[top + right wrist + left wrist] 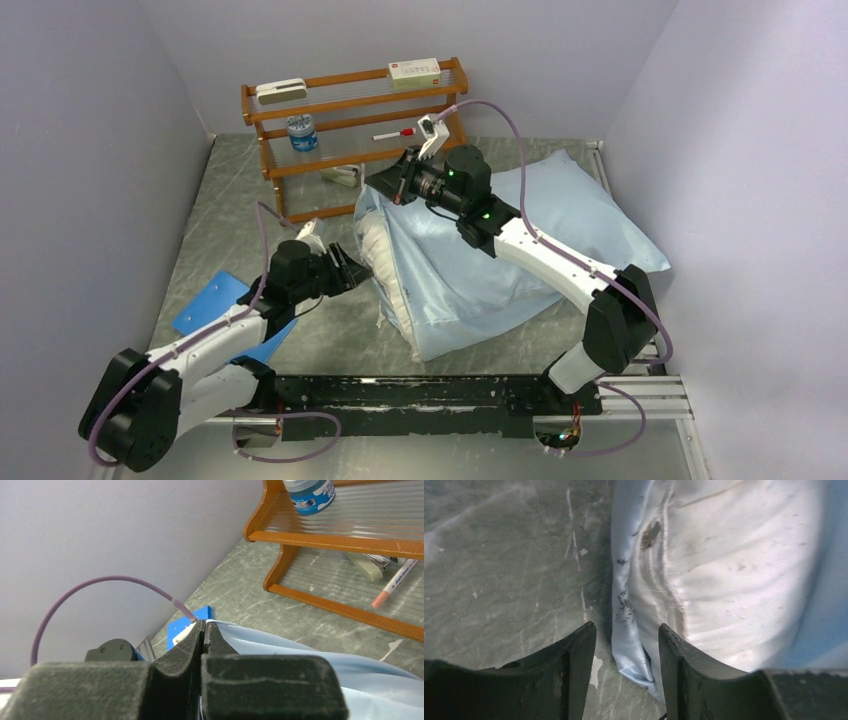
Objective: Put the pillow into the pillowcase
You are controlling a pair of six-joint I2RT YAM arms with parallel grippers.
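Observation:
The light-blue pillowcase (520, 240) lies across the table's middle and covers most of the white pillow (385, 262). The pillow's end shows at the sack's open left side. My right gripper (400, 180) is shut on the pillowcase's upper hem and holds it raised; the right wrist view shows the jaws (204, 629) pressed together on blue fabric (300, 655). My left gripper (355, 268) is open at the opening's lower edge. In the left wrist view a fold of the pillowcase hem (629, 650) lies between the spread fingers (584, 655), unpinched, with the pillow (734, 580) just beyond.
A wooden shelf (355, 120) stands at the back with a blue jar (301, 132), a white box (414, 72) and a marker (392, 133). A flat bright-blue rectangle (215, 300) lies under my left arm. Walls close in on the left, back and right.

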